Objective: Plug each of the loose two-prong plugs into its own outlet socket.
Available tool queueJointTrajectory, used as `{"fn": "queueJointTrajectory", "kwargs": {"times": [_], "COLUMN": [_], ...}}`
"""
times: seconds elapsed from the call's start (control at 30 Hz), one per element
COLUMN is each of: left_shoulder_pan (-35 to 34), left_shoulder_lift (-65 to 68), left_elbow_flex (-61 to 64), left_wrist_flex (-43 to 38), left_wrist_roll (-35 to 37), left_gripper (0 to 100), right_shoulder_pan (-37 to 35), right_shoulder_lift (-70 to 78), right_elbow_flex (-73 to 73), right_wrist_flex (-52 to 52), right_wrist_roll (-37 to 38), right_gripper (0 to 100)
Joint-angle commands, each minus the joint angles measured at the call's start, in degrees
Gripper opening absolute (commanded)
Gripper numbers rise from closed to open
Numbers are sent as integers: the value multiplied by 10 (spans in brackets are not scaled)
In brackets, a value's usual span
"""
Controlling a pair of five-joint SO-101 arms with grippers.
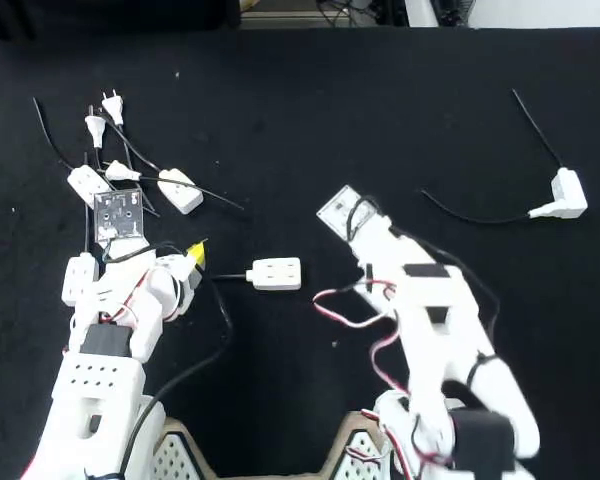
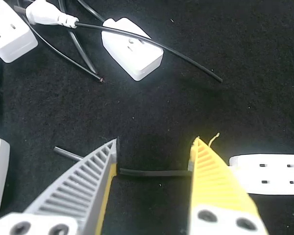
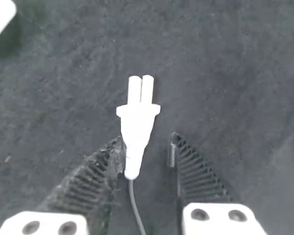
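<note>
My left gripper (image 2: 154,147) is open, its grey and yellow fingers standing over a short black cable (image 2: 152,172). That cable runs to a white outlet socket (image 2: 267,174), which lies mid-table (image 1: 276,273). My right gripper (image 3: 146,141) is open around a white two-prong plug (image 3: 138,117). The plug's body rests against one finger, a gap separates it from the other, and its prongs point away from the wrist. In the high view this gripper (image 1: 345,215) sits right of centre. Loose plugs (image 1: 102,115) lie at the back left.
More white sockets (image 1: 180,190) (image 1: 88,183) (image 1: 78,278) and tangled black cables crowd the left side ahead of my left arm. A white socket (image 1: 566,195) with a plug in it lies far right. The table is covered in black cloth.
</note>
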Motion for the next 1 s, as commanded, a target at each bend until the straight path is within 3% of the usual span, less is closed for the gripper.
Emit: {"fn": "queueJointTrajectory", "kwargs": {"times": [0.0,0.27,0.4,0.43,0.53,0.73,0.97], "left_shoulder_pan": [0,0,0,0,0,0,0], "left_shoulder_lift": [-9,-9,-9,-9,-9,-9,-9], "left_elbow_flex": [-7,-7,-7,-7,-7,-7,-7], "left_wrist_flex": [-4,-4,-4,-4,-4,-4,-4], "left_wrist_roll": [-6,-6,-6,-6,-6,-6,-6], "left_gripper": [242,242,242,242,242,242,242], "right_shoulder_pan": [1,22,22,22,17,-35,-49], "right_shoulder_lift": [52,99,95,90,58,-11,35], "right_elbow_flex": [-73,-102,-102,-102,-106,-102,-107], "right_wrist_flex": [-18,-18,-18,-16,32,161,184], "right_wrist_roll": [2,2,-29,-56,-94,-101,-103], "right_gripper": [141,133,5,21,11,11,13]}}
